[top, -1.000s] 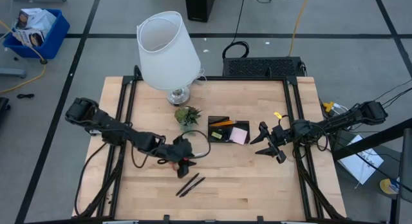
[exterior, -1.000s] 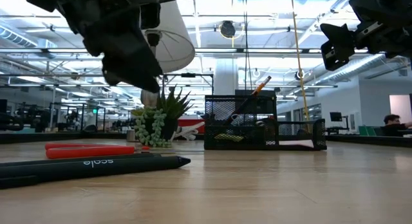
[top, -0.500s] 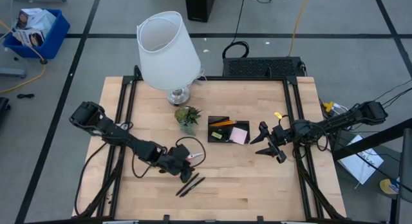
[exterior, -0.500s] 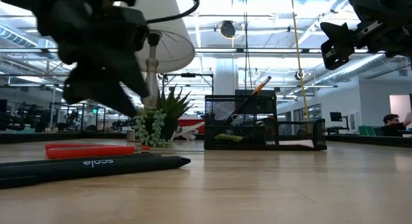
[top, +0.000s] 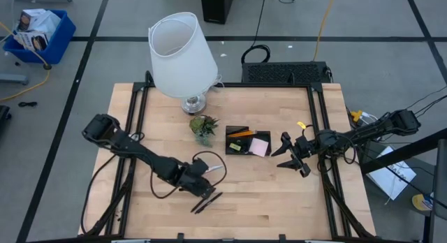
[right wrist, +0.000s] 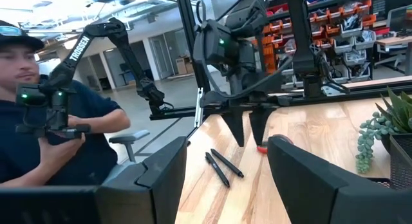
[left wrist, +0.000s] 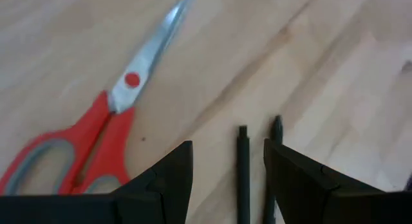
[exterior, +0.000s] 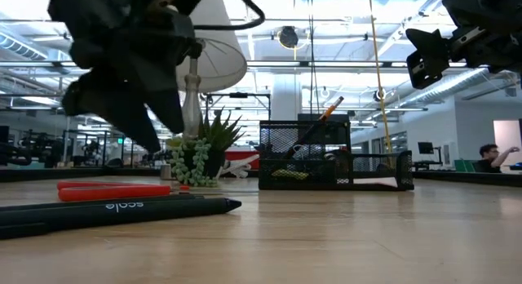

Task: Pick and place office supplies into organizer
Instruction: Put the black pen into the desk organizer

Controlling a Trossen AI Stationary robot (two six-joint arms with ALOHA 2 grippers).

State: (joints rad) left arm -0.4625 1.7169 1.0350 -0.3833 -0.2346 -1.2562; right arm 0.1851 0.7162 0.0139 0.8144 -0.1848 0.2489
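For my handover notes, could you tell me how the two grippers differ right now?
The left gripper hangs low over the two black pens, beside the red scissors; the right gripper waits beside the black organizer, with nothing beneath it. The left arm reaches far across the table; the right stays near its own edge. Both are open and empty.

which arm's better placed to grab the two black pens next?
Left. Its tool hangs open right above the black pens, with the red scissors beside them. The right tool waits open beyond the organizer, farther from the pens.
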